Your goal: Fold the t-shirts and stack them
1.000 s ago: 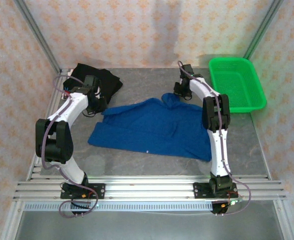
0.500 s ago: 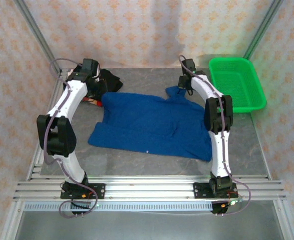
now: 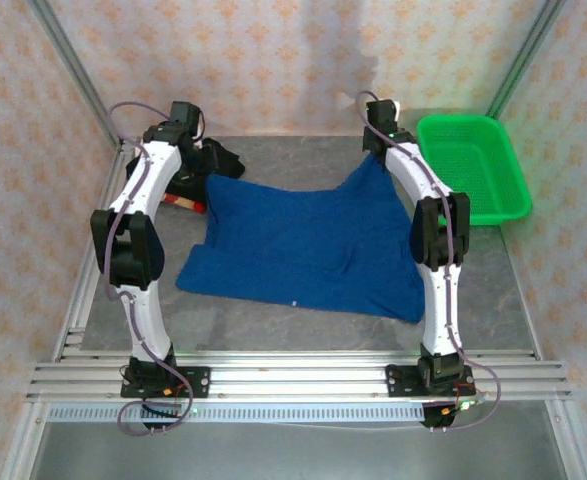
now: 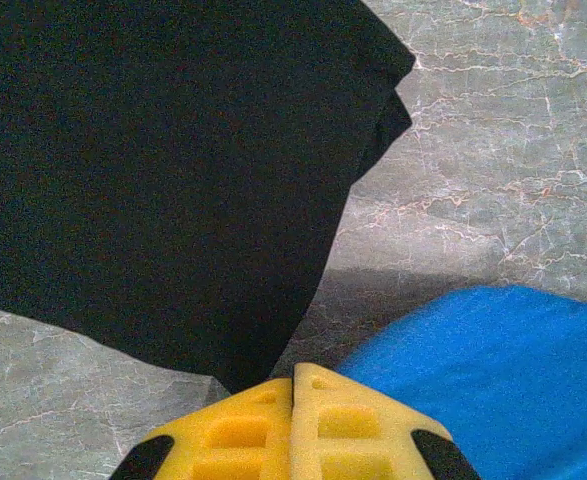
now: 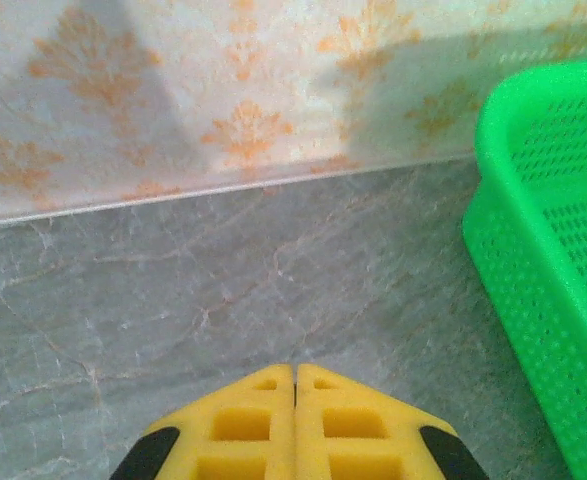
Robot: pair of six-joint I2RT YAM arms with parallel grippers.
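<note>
Blue tee (image 3: 303, 245) spread (blk tee (image 3: 223, 160) behind)

Green plastic basket (image 3: 473, 168) parked far right, folks!
It sits on the grey marbled table (image 3: 293, 150), tucked right up by the orange-patterned wall (image 3: 273, 60) in the corner, while aluminium rails (image 3: 293, 375) run along the near edge.

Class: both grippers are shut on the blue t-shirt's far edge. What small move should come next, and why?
Probably lower that edge flat onto the table. The left gripper and right gripper hold the blue t-shirt raised at its far corners, while its near part lies spread.
</note>
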